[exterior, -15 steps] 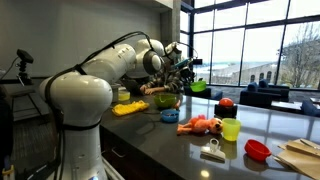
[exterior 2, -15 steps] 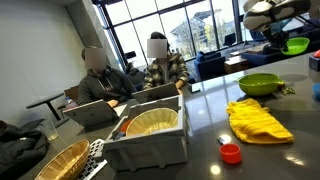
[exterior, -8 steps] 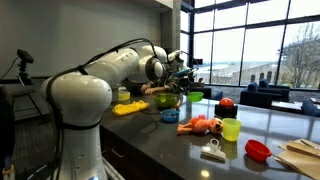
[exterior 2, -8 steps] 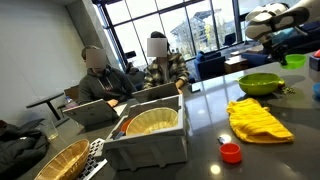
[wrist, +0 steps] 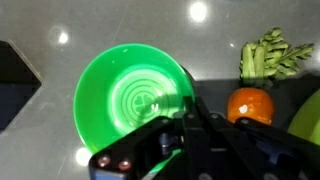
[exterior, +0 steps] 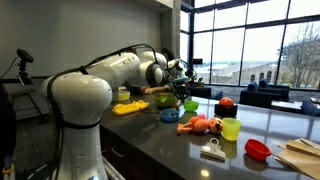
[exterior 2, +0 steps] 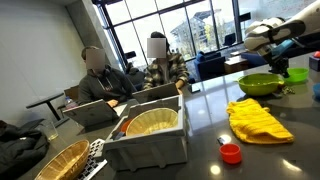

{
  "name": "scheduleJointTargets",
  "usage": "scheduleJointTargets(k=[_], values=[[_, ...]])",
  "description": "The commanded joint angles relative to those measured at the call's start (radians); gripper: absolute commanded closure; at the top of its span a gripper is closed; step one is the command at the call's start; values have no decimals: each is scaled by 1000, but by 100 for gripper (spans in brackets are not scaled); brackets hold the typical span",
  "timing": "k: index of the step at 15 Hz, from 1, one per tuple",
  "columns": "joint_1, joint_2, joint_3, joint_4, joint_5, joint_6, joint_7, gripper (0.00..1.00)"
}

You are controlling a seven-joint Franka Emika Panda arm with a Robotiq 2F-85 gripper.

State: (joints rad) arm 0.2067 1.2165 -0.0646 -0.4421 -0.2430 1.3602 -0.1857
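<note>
My gripper (wrist: 190, 120) is shut on the rim of a small bright green bowl (wrist: 128, 92) and holds it just above the dark counter. In both exterior views the gripper (exterior: 186, 96) (exterior 2: 288, 60) hangs low over the counter with the small green bowl (exterior: 191, 105) (exterior 2: 297, 73) under it. A toy carrot (wrist: 250, 105) with a green leafy top lies right next to the bowl. A larger lime green bowl (exterior 2: 260, 84) stands beside the held one.
A yellow cloth (exterior 2: 258, 120) (exterior: 128, 108) lies on the counter. An orange toy (exterior: 203, 125), a yellow-green cup (exterior: 231, 129), a red bowl (exterior: 258, 150) and a red ball (exterior: 227, 103) stand nearby. A grey bin (exterior 2: 150, 140) holds a woven basket. Two people sit behind.
My gripper has moved down toward the counter with the small green bowl in it, and a little sideways.
</note>
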Motion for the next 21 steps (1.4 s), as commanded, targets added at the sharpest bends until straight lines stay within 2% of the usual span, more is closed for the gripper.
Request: scheduleJointTargets(k=[1,2,4,12,13,14,21], values=[[11,50,13,79,25,-77,-7,99],[18,-7,22,-19,24,-43,9,71],[28,-8,29,-17,26,-48,7,67],[45,-21,46,5,21,-10,-25,16],[20,33,42,119,31,-16,-85,8],[17,-28,51,35,18,43,-90,1],[-28,-93,25,50,30,129,-134,0]])
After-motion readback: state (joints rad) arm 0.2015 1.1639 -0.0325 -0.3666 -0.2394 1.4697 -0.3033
